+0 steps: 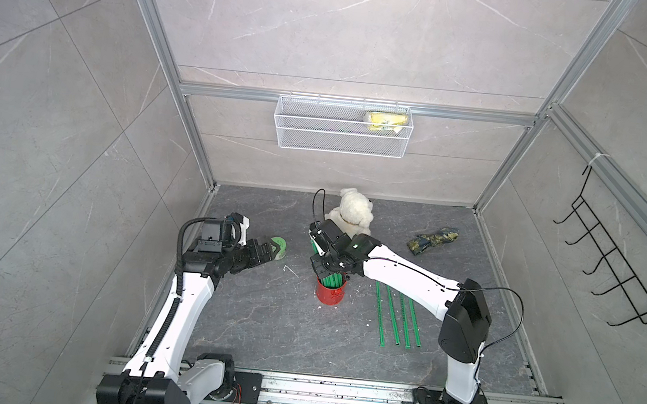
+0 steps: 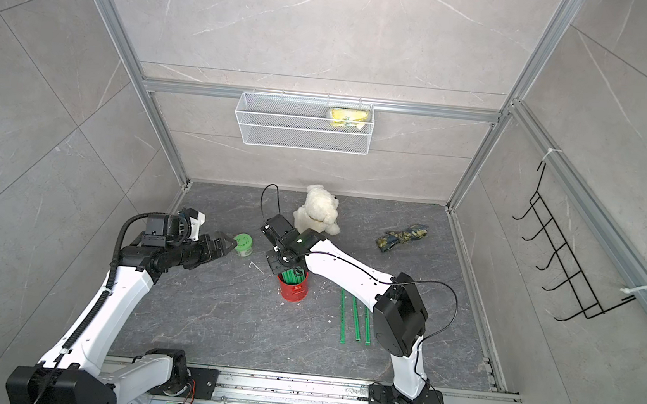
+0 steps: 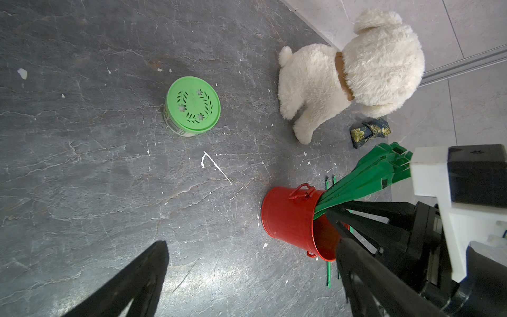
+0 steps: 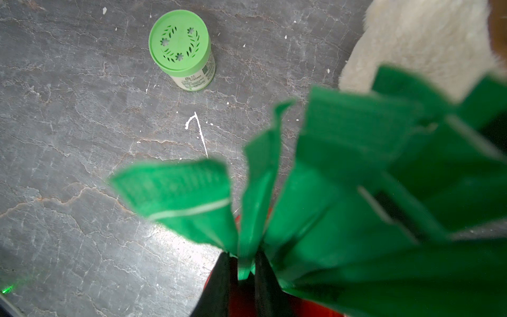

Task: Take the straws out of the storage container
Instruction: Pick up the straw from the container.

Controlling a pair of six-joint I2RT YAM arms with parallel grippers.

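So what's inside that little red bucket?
A bunch of green straws stands in the red bucket, leaning out past its rim. The right gripper pinches one of them. Their lower ends and the bucket's bottom are hidden, so anything else inside cannot be seen.

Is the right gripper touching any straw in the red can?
Touching. The right wrist view shows the right gripper closed on one straw, its fingers pressed against both sides.
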